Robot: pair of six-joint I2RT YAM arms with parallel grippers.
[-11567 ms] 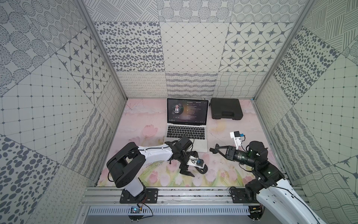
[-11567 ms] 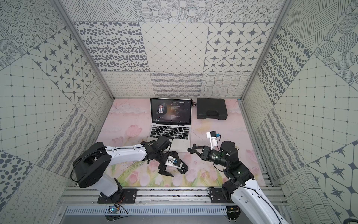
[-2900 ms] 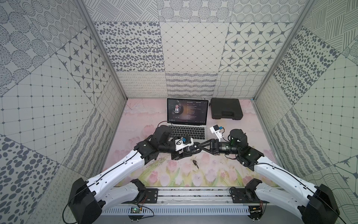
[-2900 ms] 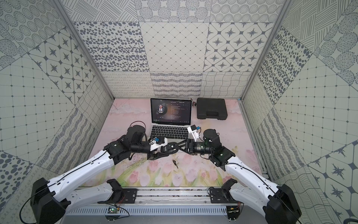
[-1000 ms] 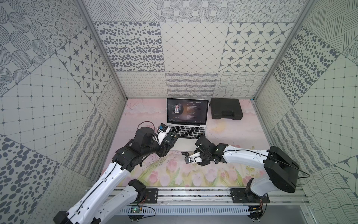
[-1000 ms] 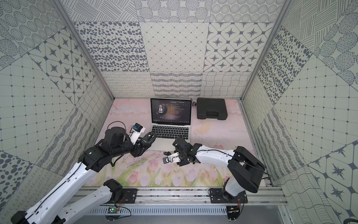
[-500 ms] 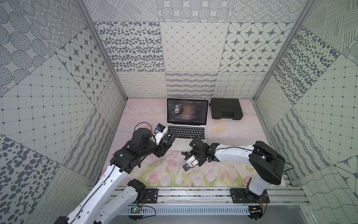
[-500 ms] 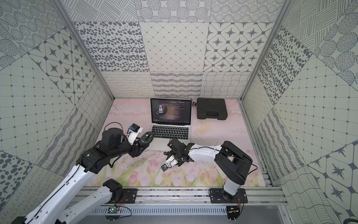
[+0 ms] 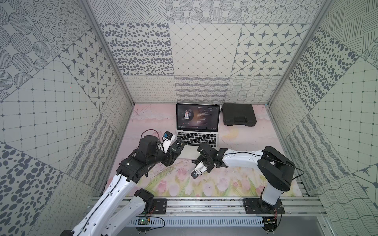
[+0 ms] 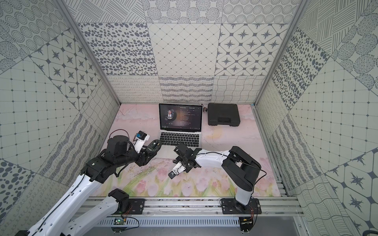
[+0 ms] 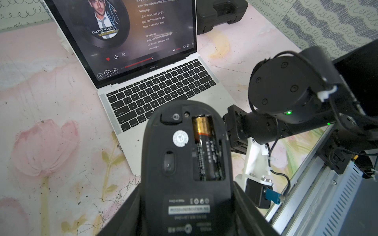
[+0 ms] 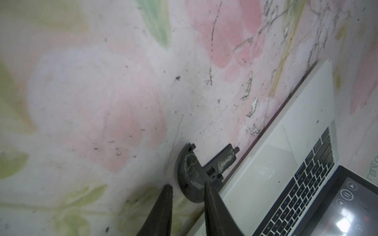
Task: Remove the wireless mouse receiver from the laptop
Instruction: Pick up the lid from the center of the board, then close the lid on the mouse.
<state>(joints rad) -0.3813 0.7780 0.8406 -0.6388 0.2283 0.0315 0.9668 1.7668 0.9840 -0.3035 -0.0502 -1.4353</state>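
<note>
The silver laptop (image 9: 196, 141) (image 10: 180, 140) stands open at the back middle, its screen lit. My left gripper (image 9: 172, 152) (image 11: 187, 204) is shut on the black mouse (image 11: 184, 155) (image 10: 153, 146), held belly-up left of the laptop, battery showing. Beside the battery, a tiny black stub (image 11: 171, 118) fills a slot; it looks like the wireless mouse receiver. No stub shows on the laptop's sides. My right gripper (image 12: 187, 185) (image 9: 194, 161) is low over the mat at the laptop's (image 12: 286, 163) front edge. Its fingers stand apart, straddling one edge of the curved black cover (image 12: 189, 169).
A flat black toolbox (image 9: 239, 117) (image 10: 223, 114) lies right of the laptop at the back. Patterned walls close in three sides. A metal rail (image 9: 204, 206) runs along the front. The right arm's elbow (image 9: 274, 167) stands over the right half of the flowered mat.
The right arm has folded in towards the middle, its gripper has come down low by the laptop's front edge, and its jaws have narrowed. The left arm has gripped the mouse and lifted it off the mat.
</note>
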